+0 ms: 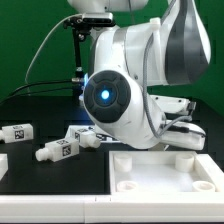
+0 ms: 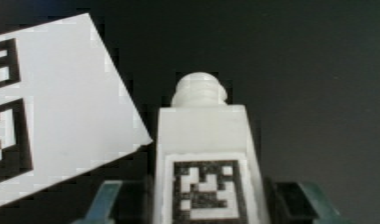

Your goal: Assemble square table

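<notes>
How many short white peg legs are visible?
3 from the exterior view's left: first leg, second leg, third leg. The wrist view's leg, inside the gripper, may be a fourth.

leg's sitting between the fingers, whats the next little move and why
Probably lift the leg a little: the gripper's fingers flank the leg on both sides, but a firm pinch isn't evident, so lifting now might drop it.

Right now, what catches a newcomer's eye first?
The big white robot arm with its glowing blue ring fills the exterior view's middle. Below it, toward that view's right, lies the thick white square plastic tabletop. In the wrist view, a short white tagged peg leg sits between the gripper fingers.
</notes>
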